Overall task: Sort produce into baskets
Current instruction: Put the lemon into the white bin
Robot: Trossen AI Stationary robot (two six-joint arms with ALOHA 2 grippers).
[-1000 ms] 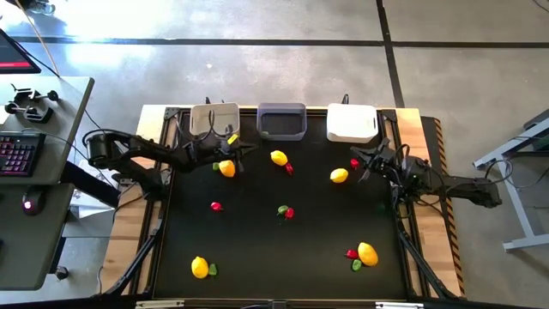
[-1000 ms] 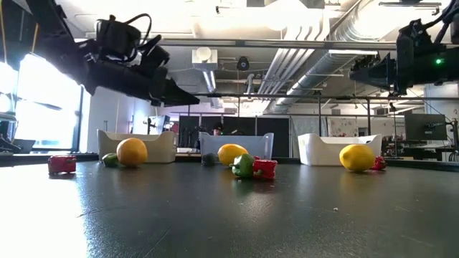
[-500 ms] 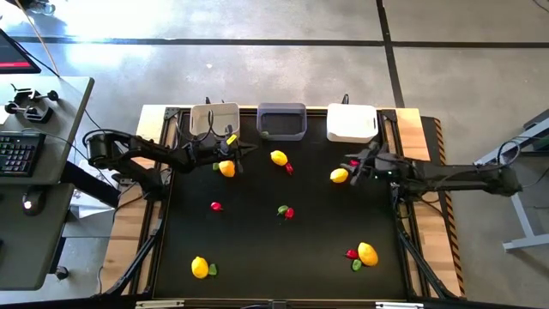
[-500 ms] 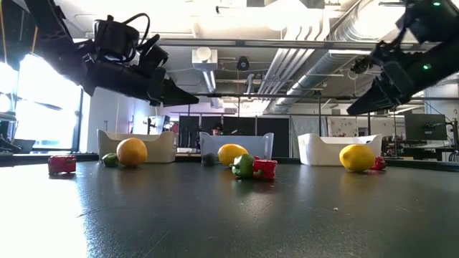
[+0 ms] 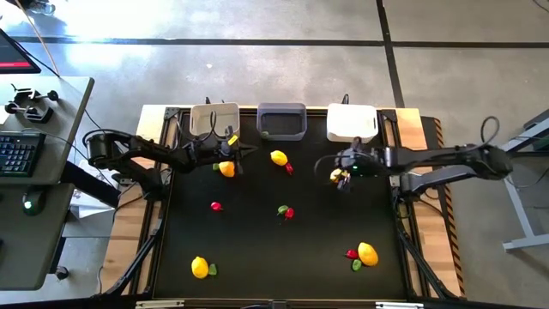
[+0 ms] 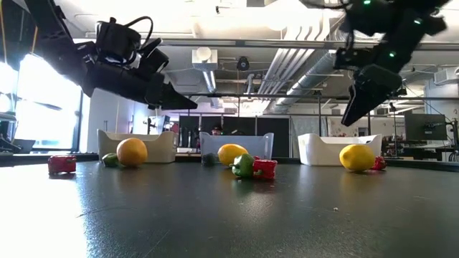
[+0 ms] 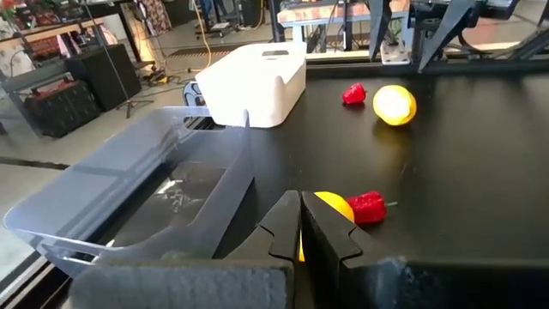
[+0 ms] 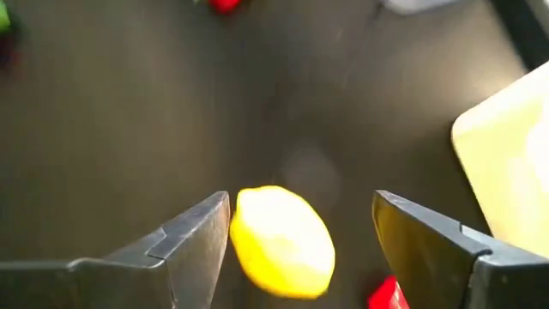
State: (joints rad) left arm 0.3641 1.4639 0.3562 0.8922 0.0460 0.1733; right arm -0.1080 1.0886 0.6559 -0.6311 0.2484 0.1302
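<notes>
We are holding our right gripper [image 8: 300,236] above a yellow lemon [image 8: 283,243], its fingers spread wide with the fruit showing in the gap between them, not yet gripped. A small red piece [image 8: 390,293] is lying just beside that lemon, and the white basket [image 5: 352,123] is sitting near, just past the gripper. We are keeping our left gripper [image 7: 299,225] pinched closed and empty, raised beside the cream-white basket [image 5: 214,119], with an orange-yellow piece [image 5: 226,168] on the mat under it. The dark grey basket [image 5: 281,120] is standing between the other two. Other lemons and red and green pieces are lying scattered well apart from both grippers.
</notes>
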